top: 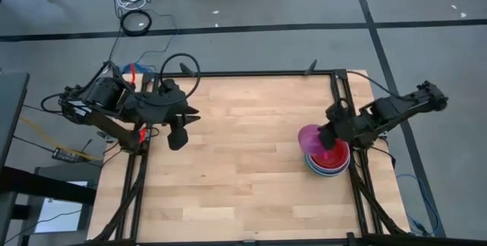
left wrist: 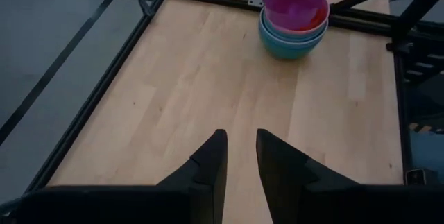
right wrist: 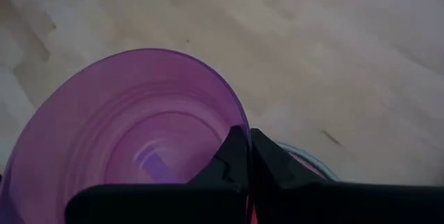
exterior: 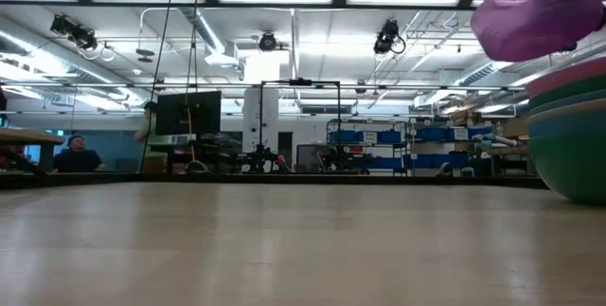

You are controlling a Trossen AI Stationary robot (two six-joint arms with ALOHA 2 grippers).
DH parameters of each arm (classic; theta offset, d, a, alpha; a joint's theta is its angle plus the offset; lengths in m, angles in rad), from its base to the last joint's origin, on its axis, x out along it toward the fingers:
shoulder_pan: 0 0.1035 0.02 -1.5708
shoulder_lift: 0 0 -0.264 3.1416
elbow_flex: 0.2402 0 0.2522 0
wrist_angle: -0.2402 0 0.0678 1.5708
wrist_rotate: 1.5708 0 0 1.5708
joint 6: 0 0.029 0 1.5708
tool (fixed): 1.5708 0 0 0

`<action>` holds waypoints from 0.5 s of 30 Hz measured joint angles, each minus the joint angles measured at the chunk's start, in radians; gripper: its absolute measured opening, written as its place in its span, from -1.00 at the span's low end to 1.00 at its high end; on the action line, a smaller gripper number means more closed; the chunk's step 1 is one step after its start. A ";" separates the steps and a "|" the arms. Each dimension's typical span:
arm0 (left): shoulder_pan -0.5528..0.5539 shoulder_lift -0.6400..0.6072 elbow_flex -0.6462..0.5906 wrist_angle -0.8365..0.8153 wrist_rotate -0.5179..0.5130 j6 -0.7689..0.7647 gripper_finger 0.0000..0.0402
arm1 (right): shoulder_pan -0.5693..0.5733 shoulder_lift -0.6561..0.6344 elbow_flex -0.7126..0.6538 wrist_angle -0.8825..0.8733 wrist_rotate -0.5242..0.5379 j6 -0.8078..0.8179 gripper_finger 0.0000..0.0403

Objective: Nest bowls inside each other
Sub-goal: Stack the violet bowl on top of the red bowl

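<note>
A stack of nested bowls [top: 335, 166], teal and blue outside with a pink-red one on top, stands near the table's right edge; the left wrist view shows the stack [left wrist: 291, 40] too. A purple bowl [top: 310, 138] hangs tilted just over the stack's left side, with my right gripper [top: 327, 139] shut on it. In the low view the purple bowl [exterior: 535, 12] sits close above the stack [exterior: 568, 135]. My left gripper [left wrist: 239, 158] waits open above the table's far left part, with nothing between its fingers. My right gripper holds the purple bowl by its rim [right wrist: 232, 113], the thin wall pinched with one finger inside the bowl and one outside. The fingers slant down from the table's right side. The bowl is tilted, above the stack; whether it touches the stack I cannot tell.
Bare wooden tabletop [top: 243, 154] spreads between the two arms. Black frame rails [top: 338, 86] run along the table's left, right and far sides. Cables [top: 137, 21] lie on the floor beyond the far left corner.
</note>
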State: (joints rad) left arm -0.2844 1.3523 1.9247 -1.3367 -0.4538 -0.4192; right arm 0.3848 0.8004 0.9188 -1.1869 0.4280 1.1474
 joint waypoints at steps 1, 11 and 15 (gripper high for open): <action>0.000 0.001 0.000 0.000 0.000 0.002 -0.57 | 0.011 -0.008 -0.023 0.020 0.008 0.009 -1.00; 0.000 0.012 0.000 0.000 0.000 0.001 -0.57 | 0.092 -0.018 -0.060 -0.020 0.049 0.038 -1.00; 0.000 0.013 0.000 0.000 -0.001 -0.002 -0.57 | 0.145 -0.018 -0.060 -0.090 0.055 0.093 -1.00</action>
State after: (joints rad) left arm -0.2844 1.3655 1.9247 -1.3364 -0.4545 -0.4210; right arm 0.5298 0.7826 0.8593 -1.2772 0.4832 1.2406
